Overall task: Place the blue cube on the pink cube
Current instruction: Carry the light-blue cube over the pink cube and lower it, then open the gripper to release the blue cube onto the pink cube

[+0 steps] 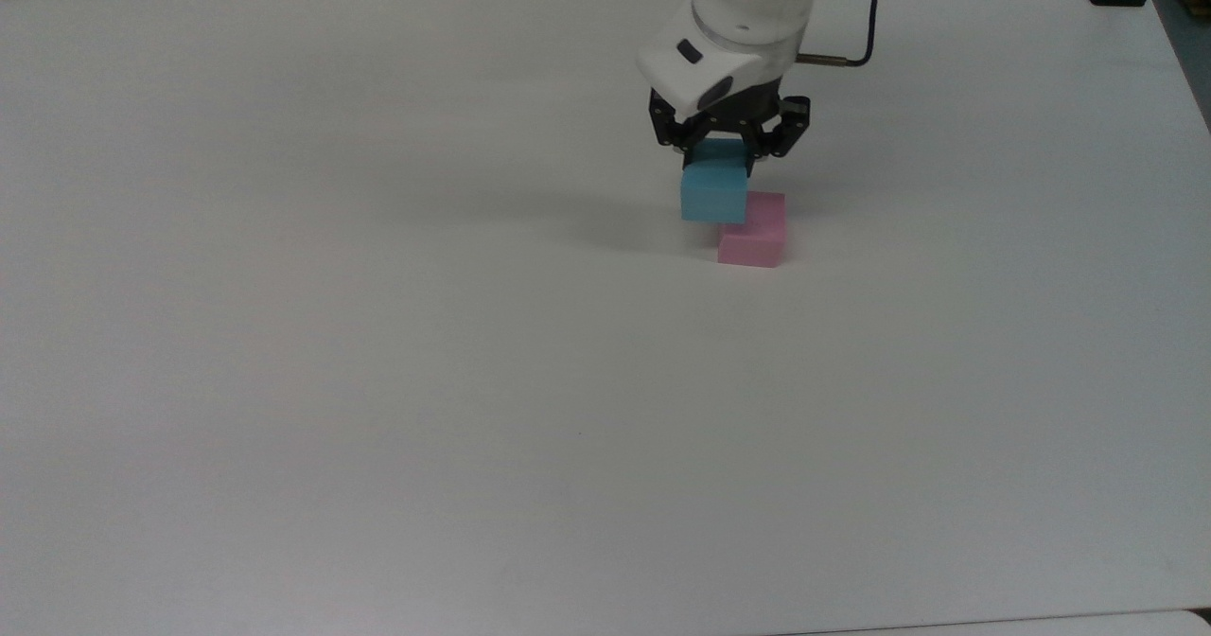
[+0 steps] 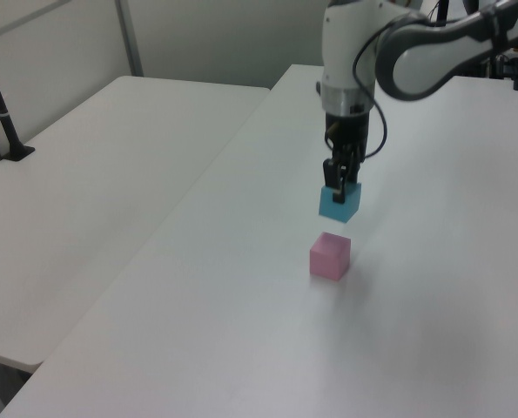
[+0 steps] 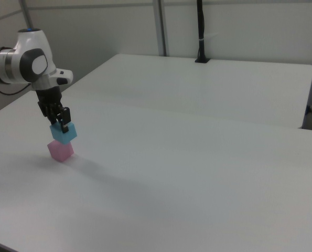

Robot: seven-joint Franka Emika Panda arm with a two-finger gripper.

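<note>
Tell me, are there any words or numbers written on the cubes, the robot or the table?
None: no text can be read.
The blue cube, held in the gripper, has plain faces.
The pink cube has plain faces too.
The white table carries no label or sign.
The arm's white shell shows dark marks, but no letters can be made out.
</note>
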